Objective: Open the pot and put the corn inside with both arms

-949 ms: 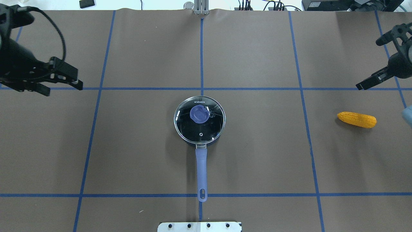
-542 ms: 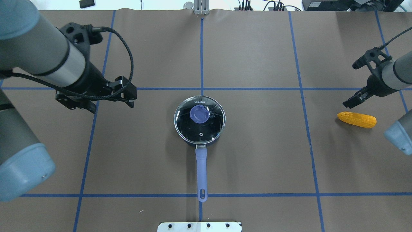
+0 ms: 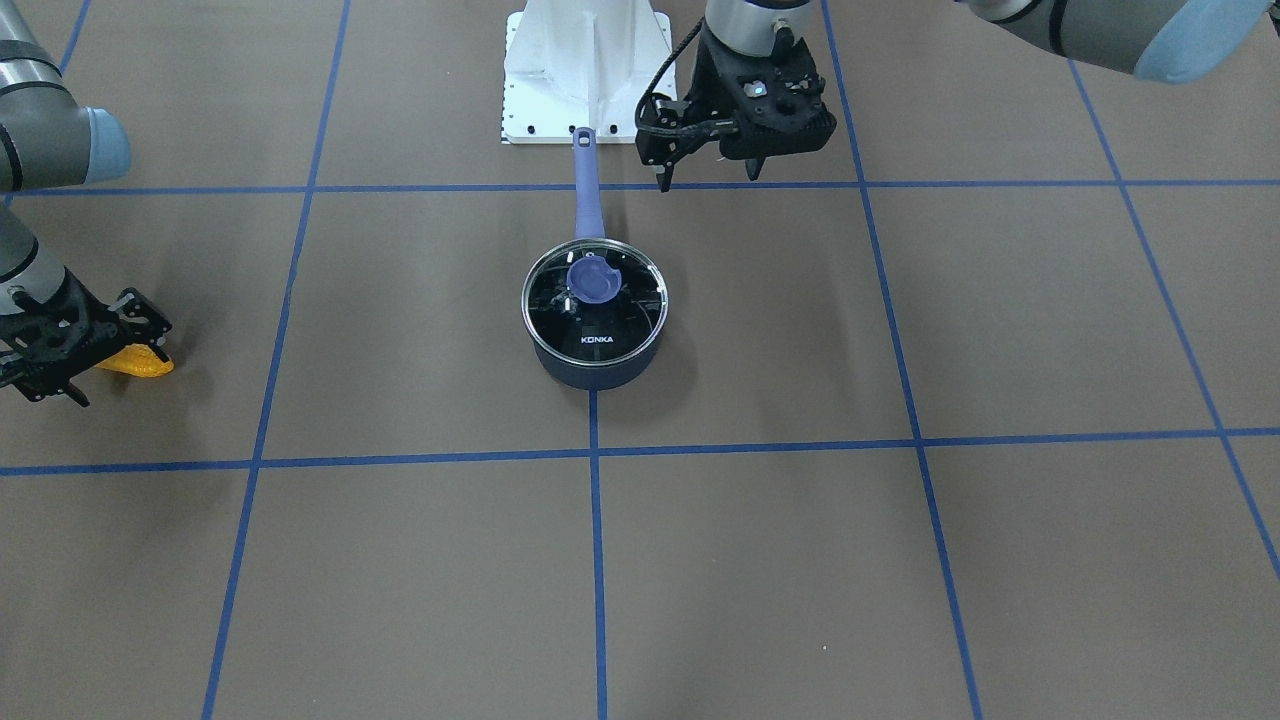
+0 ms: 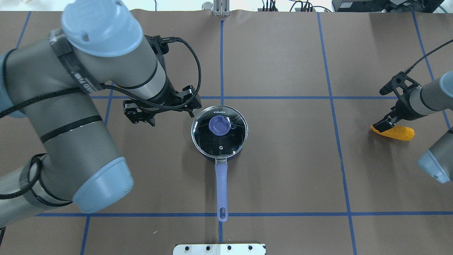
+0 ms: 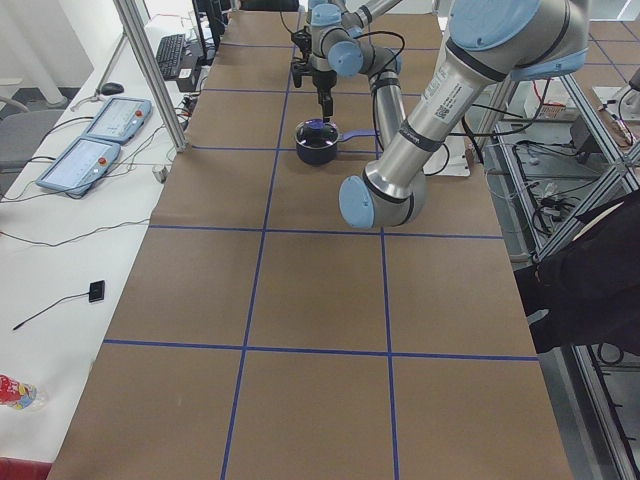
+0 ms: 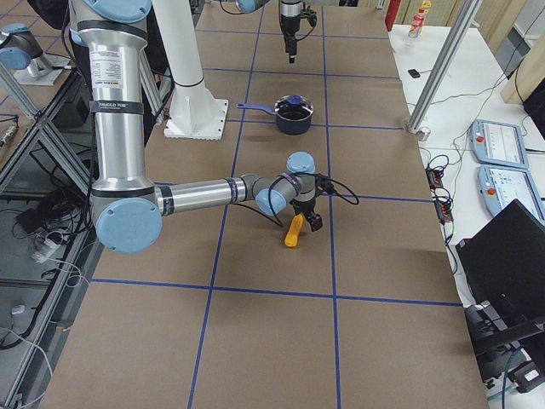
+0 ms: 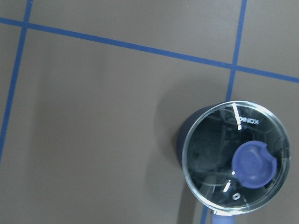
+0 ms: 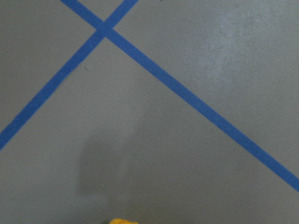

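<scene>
Counter (image 4: 283, 159): brown covering, marked into squares by blue tape lines. It carries both task items.

Left arm (image 4: 70, 106): grey with light-blue caps. It reaches in over the counter toward the centre.

Right arm (image 6: 196, 192): same build. It is extended low over the counter toward the robot's right end.

Pot (image 3: 592, 375): dark navy, upright at the centre of the counter, on the middle tape line. Its long blue handle points straight back at the robot's base.

Left pincer (image 3: 707, 178): raised clear of the counter, fingers pointing down, just beside the pot's rim on the robot's left. Jaws are spread wide and hold nothing. It is not touching the pot.

Right pincer (image 4: 385, 124): low, over the end of the corn that lies nearer the pot. Jaws are apart and appear to straddle that end. Whether they touch it cannot be told.

Lid (image 4: 216, 143): round glass, seated flat and closed on the pot, with "KONKA" printed near the rim.

Corn (image 4: 398, 133): yellow-orange cob lying on its side on the counter, well apart from the pot, toward the robot's right.

Knob (image 4: 219, 125): blue, set at the centre of the lid. Nothing grips it.
</scene>
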Motion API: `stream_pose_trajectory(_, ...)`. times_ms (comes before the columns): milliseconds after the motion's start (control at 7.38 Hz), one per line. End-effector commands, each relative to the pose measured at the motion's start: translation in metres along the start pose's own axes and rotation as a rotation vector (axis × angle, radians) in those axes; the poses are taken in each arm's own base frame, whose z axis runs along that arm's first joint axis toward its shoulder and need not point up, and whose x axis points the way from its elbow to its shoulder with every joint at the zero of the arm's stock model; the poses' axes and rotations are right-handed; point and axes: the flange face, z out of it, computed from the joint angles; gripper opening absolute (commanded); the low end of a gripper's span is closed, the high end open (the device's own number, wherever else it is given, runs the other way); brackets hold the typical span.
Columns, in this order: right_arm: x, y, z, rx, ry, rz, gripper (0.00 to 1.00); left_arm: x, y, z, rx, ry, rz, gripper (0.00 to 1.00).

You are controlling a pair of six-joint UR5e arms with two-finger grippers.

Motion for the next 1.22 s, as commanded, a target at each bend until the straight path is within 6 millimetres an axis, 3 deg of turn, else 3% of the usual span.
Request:
stream_pose_trajectory(0, 0.002, 0.009, 0.001, 0.0, -0.004, -0.013, 1.0, 0.044, 0.004, 0.019, 0.004, -0.007, -0.038, 0.98)
stream_pose_trajectory(271, 0.001, 0.019, -0.002, -0.004, -0.009, -0.012, 1.0, 0.066, -0.012, 0.045, 0.008, -0.017, -0.048, 0.98)
stream_pose_trajectory(678, -0.004, 0.031, -0.013, -0.002, -0.02, -0.013, 1.0, 0.07, -0.015, 0.05, 0.013, -0.016, -0.047, 0.98)
stream_pose_trajectory(1085, -0.022, 0.041, 0.009, -0.043, -0.002, -0.052, 1.0, 0.076, -0.018, 0.054, 0.012, -0.024, -0.051, 0.98)
